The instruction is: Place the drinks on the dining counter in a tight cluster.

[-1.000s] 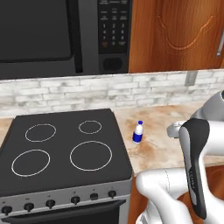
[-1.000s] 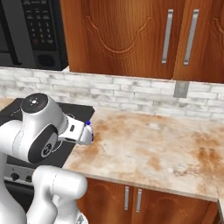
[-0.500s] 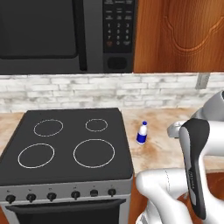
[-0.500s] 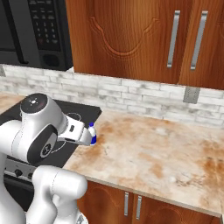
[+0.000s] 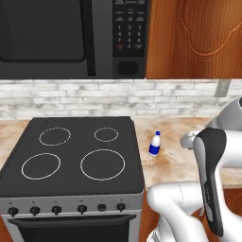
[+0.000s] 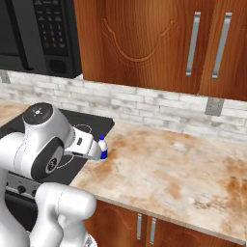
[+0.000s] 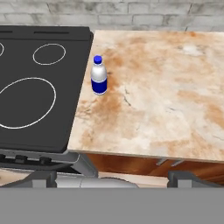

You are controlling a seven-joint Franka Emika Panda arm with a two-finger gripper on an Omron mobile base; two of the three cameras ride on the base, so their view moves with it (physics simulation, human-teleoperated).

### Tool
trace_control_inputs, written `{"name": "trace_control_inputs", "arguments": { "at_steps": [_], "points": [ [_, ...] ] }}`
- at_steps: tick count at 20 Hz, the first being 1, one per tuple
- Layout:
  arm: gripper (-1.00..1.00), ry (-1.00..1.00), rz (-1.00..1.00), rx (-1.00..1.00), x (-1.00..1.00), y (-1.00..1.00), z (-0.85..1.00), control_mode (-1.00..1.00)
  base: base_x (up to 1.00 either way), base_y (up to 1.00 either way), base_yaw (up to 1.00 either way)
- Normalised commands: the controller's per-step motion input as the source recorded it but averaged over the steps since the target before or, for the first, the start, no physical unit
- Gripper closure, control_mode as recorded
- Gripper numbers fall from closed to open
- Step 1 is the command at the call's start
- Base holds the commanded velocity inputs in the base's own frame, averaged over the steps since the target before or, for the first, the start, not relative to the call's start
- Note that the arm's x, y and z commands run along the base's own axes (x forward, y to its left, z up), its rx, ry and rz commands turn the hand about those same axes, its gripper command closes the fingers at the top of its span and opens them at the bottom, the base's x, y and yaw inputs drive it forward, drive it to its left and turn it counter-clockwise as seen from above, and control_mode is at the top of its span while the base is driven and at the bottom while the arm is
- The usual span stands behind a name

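One drink, a small clear bottle (image 7: pixel 99 76) with a blue label, stands upright on the marbled worktop (image 7: pixel 166 96) just right of the stove's edge. The left base view has the bottle (image 5: pixel 154 144) between the stove and my arm. From the right base, the bottle (image 6: pixel 102 147) is partly hidden behind my hand. My gripper (image 7: pixel 114 179) is open, with nothing between its fingertips (image 7: pixel 41 177), and hangs well short of the bottle over the worktop's front edge. The dining counter is out of view.
A black stove top (image 5: pixel 71 156) with four ring marks lies left of the bottle, under a microwave (image 5: pixel 71 38). Wooden wall cabinets (image 6: pixel 144 43) hang over the brick backsplash, which carries an outlet (image 6: pixel 213 106). The worktop stretches bare to the right.
The whole picture has shifted a little to the right in both base views, so the camera has moved. The bottle stands where it was beside the stove. The gripper stays open.
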Motion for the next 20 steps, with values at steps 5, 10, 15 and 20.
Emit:
{"name": "trace_control_inputs", "arguments": {
  "at_steps": [5,10,15,20],
  "points": [
    [-1.00,0.00,0.00,0.00,0.00,0.00,0.00,1.00,0.17,0.01,0.00],
    [-1.00,0.02,0.00,0.00,0.40,0.02,0.00,-1.00,0.04,0.01,0.00],
    [-1.00,0.06,0.04,0.00,0.52,-0.01,0.01,-1.00,0.00,0.00,0.00],
    [-1.00,-0.02,0.12,0.00,0.55,0.00,-0.11,-1.00,0.00,0.00,0.00]
  ]
}}
